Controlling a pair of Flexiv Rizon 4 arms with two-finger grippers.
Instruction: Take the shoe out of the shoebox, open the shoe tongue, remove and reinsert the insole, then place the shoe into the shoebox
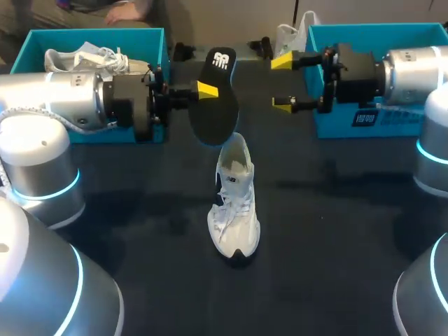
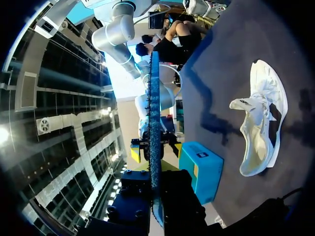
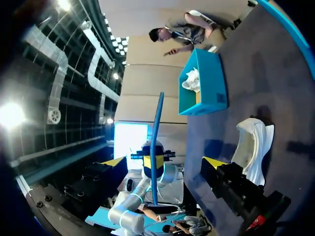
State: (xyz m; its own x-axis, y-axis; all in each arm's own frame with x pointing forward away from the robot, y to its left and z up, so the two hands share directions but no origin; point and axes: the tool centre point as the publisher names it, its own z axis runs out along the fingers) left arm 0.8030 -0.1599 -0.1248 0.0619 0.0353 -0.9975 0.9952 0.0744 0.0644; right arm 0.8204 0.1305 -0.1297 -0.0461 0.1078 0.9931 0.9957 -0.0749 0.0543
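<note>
A white shoe [image 1: 234, 203] stands upright on the dark table, its tongue pulled up; it also shows in the left wrist view [image 2: 261, 123] and the right wrist view [image 3: 253, 147]. Above and behind it hangs a black insole [image 1: 213, 98], held flat, with my left gripper [image 1: 203, 89] shut on it. From the left wrist the insole [image 2: 154, 113] runs edge-on out from between the fingers. My right gripper [image 1: 283, 84] stands wide open a little to the insole's right, not touching it. In its own view the right gripper [image 3: 165, 162] faces the insole [image 3: 157, 142] edge-on.
A blue shoebox [image 1: 150, 42] at the back left holds another white shoe [image 1: 84, 59]. A second blue shoebox [image 1: 378, 119] stands at the back right behind my right arm. A white bag [image 1: 288, 35] lies at the far edge.
</note>
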